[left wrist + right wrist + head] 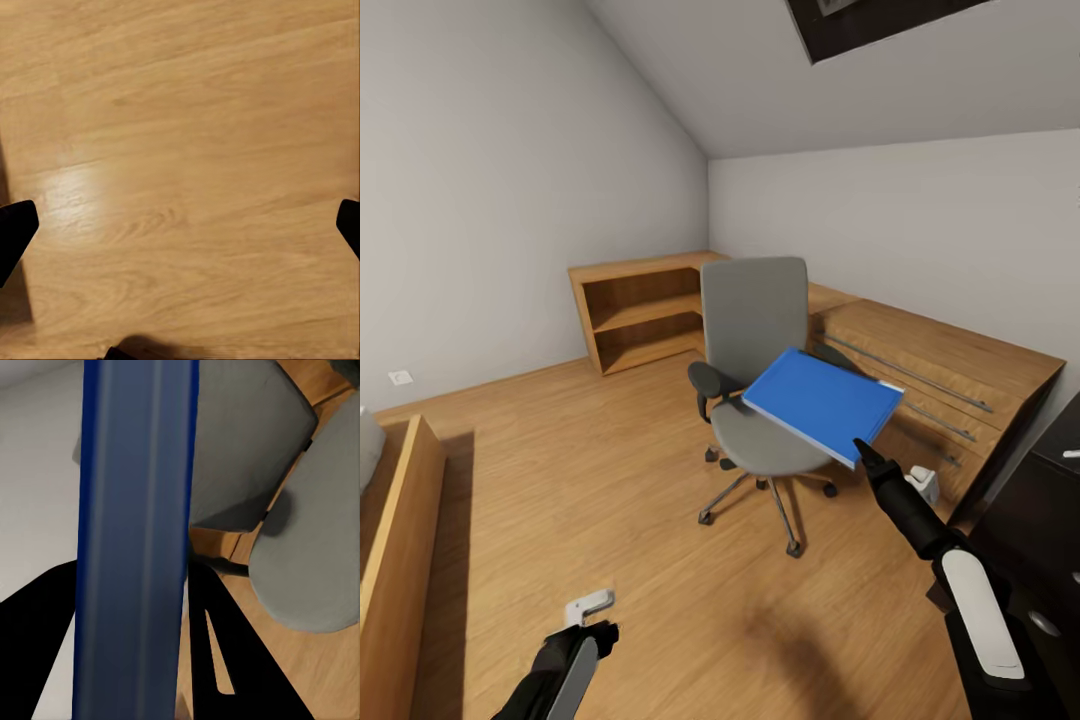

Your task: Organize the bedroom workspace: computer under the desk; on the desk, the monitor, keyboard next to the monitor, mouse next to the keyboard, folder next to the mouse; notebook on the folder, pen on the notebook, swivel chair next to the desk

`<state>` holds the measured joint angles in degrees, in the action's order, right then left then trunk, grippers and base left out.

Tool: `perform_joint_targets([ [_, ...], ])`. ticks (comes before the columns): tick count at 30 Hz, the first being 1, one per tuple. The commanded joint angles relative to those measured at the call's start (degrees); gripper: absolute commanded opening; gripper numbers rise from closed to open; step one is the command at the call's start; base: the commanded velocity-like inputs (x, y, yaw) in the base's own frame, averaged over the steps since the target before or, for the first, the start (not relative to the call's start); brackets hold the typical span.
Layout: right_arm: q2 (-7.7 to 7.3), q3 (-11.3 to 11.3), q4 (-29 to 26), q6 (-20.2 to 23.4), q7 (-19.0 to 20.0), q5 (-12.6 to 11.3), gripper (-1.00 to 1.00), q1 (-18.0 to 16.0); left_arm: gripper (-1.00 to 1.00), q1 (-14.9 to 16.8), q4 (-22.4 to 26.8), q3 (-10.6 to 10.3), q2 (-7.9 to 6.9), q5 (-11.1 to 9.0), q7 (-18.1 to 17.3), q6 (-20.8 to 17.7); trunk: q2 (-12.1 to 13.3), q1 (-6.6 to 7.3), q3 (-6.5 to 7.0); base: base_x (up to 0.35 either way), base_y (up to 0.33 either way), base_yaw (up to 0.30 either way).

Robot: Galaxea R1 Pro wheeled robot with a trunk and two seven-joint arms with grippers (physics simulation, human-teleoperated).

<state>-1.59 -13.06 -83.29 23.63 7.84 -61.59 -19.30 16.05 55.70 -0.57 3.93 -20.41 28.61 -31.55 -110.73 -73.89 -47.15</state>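
The blue folder (820, 402) hangs tilted just above the seat of the grey swivel chair (753, 300), and my right gripper (863, 455) is shut on its near edge. In the right wrist view the folder's edge (135, 510) runs between the two black fingers (225, 660) of that gripper (131, 615), with the chair (300, 547) behind it. My left gripper (595, 628) hangs low over the wooden floor; its wrist view shows the gripper (180, 225) open, fingertips far apart over bare boards. The desk's dark drawer unit (1040, 540) with a round silver knob stands at the right edge.
A light wooden dresser (950, 360) with long bar handles stands behind the chair along the right wall. An open wooden shelf unit (640, 305) fills the far corner. A wooden bed frame (400, 520) lines the left edge. The small white piece by the dresser is part of my right gripper.
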Motion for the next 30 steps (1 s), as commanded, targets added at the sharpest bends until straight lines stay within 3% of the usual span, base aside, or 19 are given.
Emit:
perform_joint_targets([
  [1,0.01,-0.11,-0.3,0.39,0.09,-0.24,-1.0,-0.03,1.0,0.03,-3.8,-0.13,-0.38,-0.54,0.46,2.21,0.39,0.24,0.14,-0.005,0.0,0.0],
  [6,0.01,-0.12,-0.68,0.49,0.18,-0.33,-1.0,0.04,1.0,0.03,-15.82,-0.87,-0.92,-0.39,0.31,12.86,2.4,1.33,1.03,-0.002,0.0,0.0],
  [8,0.05,-0.08,-0.73,0.42,0.3,-0.36,-1.0,0.44,1.0,0.03,-23.44,-3.23,-1.48,0.48,-0.24,18.43,3.2,1.77,1.39,0.0,0.0,0.0],
  [9,0.06,-0.07,-0.73,0.41,0.31,-0.37,-1.0,0.47,1.0,0.03,-24.37,-3.4,-1.65,0.55,-0.61,18.94,3.6,1.99,1.57,0.0,0.0,0.0],
  [11,0.08,-0.1,-0.73,0.38,0.32,-0.37,-1.0,0.57,1.0,0.03,-28.06,-3.81,-2.28,0.71,-3.48,22.1,4.4,2.43,1.93,0.0,0.0,0.0],
  [12,0.09,-0.05,-0.73,0.44,0.29,-0.37,-1.0,0.66,1.0,0.03,-33.4,-4.05,-2.74,0.8,-9.35,30.25,4.8,2.65,2.11,0.0,0.0,0.0],
  [20,0.25,-0.26,-1.38,0.04,-0.03,-1.12,-1.0,0.67,1.0,0.03,-34.98,-4.86,-2.62,0.82,-10.56,32.21,8.01,4.41,3.55,0.0,0.0,-0.111],
  [30,0.27,-0.59,-2.47,-0.1,-0.47,-4.57,-1.0,0.67,1.0,0.03,-35.34,-4.87,-2.56,0.81,-10.59,32.19,12.02,6.61,5.34,0.0,0.0,-0.254],
])
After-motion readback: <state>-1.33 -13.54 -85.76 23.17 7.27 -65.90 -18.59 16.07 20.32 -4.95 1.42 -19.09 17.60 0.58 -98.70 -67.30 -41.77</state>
